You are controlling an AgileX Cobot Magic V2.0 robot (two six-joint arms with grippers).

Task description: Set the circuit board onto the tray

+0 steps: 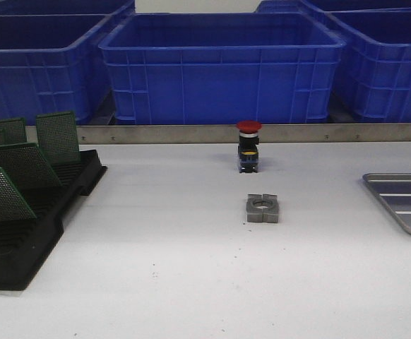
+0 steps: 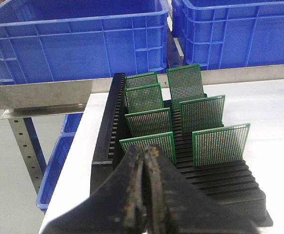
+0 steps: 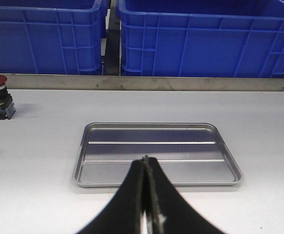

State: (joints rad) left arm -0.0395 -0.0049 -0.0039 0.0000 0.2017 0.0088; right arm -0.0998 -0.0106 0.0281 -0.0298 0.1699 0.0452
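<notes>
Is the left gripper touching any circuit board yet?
Apart. Left wrist view shows the left gripper shut, short of the nearest circuit board standing in the rack.

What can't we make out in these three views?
- Tray: front view's right edge cuts it off; whole only in the right wrist view.
- Black rack: front view's left edge cuts it, so count its circuit boards from the left wrist view.
- Left gripper, right gripper: absent from the front view, except the left one's tip at its left edge.
</notes>
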